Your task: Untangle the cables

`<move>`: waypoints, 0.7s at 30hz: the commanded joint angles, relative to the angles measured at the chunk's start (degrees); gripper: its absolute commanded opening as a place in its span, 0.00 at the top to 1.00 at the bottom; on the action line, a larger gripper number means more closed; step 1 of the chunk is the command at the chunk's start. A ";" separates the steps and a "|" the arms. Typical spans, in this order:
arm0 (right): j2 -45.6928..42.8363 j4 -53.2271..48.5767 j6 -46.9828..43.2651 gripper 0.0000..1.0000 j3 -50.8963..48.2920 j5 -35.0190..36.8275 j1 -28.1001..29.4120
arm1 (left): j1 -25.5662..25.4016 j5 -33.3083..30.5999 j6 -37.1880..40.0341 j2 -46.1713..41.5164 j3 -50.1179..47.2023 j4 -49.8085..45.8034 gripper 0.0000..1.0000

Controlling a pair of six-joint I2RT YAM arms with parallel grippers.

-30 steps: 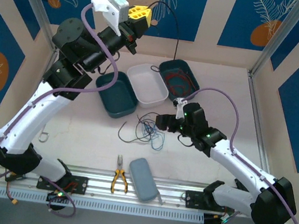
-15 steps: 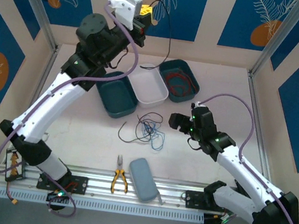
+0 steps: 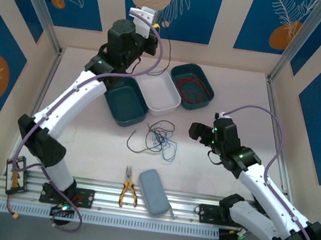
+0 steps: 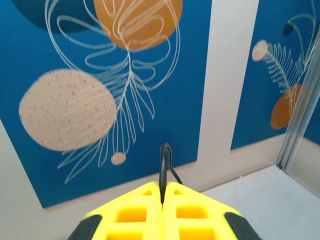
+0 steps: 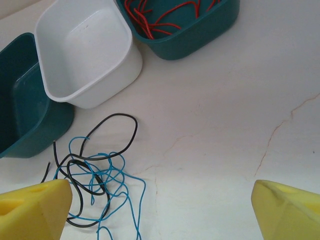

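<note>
Up high, the left gripper (image 4: pixel 162 194) pinches a black cable (image 4: pixel 163 160) between closed fingers; the right gripper (image 5: pixel 160 212) hovers near the blue-and-black cable tangle (image 5: pixel 97 175), fingers spread wide

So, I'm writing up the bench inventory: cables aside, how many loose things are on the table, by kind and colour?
Teal bins: 2
White bin: 1
Pliers: 1
Grey case: 1
Total: 5
</note>
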 commanded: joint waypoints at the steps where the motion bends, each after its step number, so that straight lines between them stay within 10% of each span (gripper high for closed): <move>1: -0.92 -0.76 0.34 0.07 1.35 1.53 -0.36 | 0.56 -1.15 -2.40 0.95 -2.83 -0.15 1.00; 21: -1.21 -2.49 1.70 0.07 1.13 1.59 -0.54 | 0.59 2.96 -13.59 13.74 -6.18 -6.56 1.00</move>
